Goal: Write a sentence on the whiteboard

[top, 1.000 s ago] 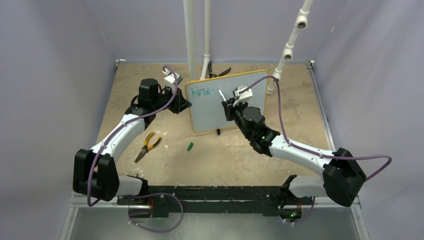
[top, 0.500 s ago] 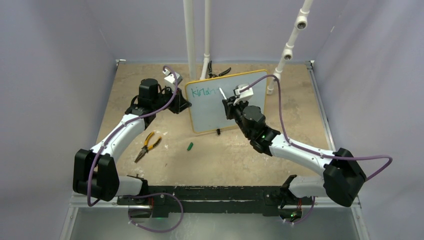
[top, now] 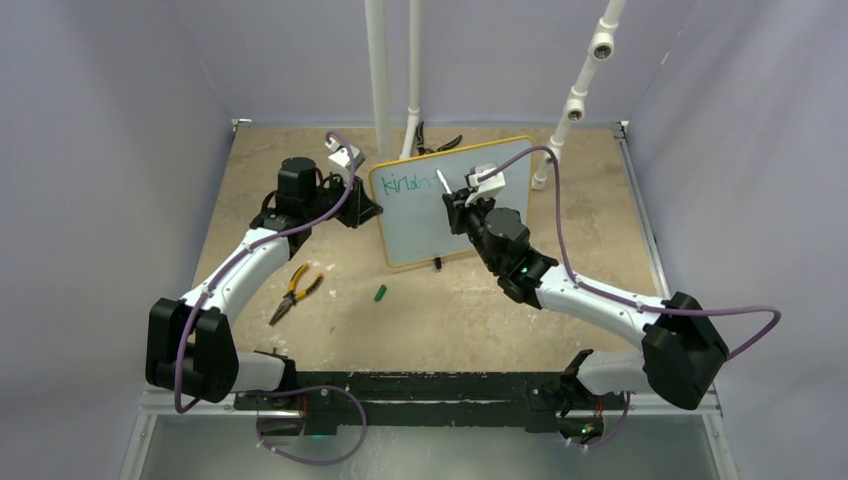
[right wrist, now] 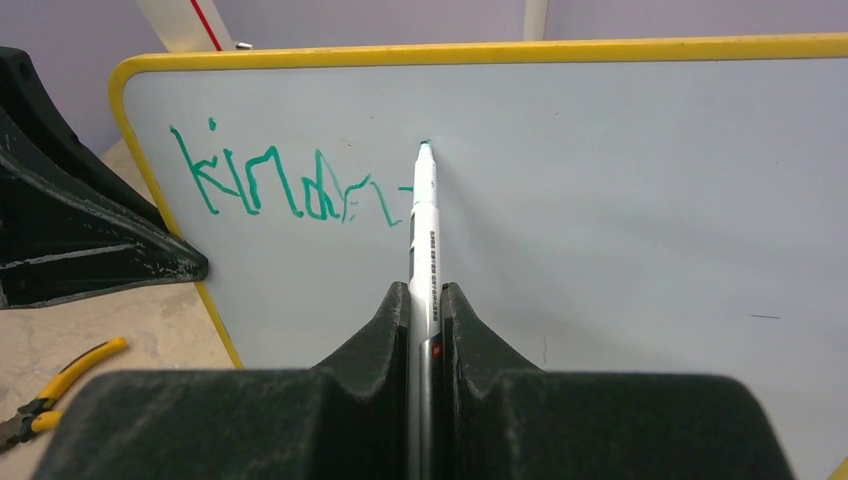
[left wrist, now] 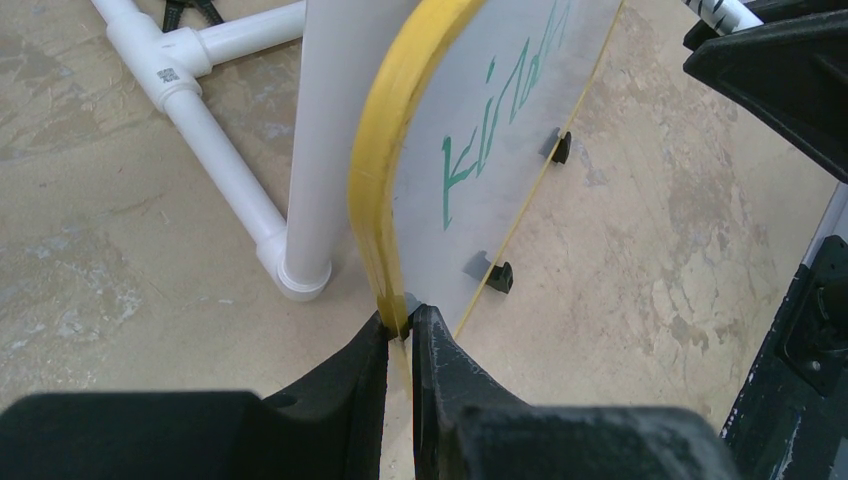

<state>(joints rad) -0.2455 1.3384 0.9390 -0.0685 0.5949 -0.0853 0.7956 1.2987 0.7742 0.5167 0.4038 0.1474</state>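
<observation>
Whiteboard [top: 425,230]: stands upright, leaning slightly, at the upper centre of the top view.
Sentence [right wrist: 285,188]: teal letters reading roughly "kindn" at the board's upper left.
Left gripper [left wrist: 400,335]: jaws pinched on the board's yellow left edge around mid-height, bottom centre of the left wrist view.
Right gripper [right wrist: 427,295]: jaws clamped on the barrel of a white marker [right wrist: 425,225], bottom centre of the right wrist view.
Marker tip: at the board just right of the last stroke and slightly above it; contact cannot be told.
Pliers [top: 294,291]: yellow-handled, on the table at lower left of the board.
Green cap [top: 380,293]: on the table below the board.
White pipe [left wrist: 325,140]: upright, just behind the board's gripped edge.
</observation>
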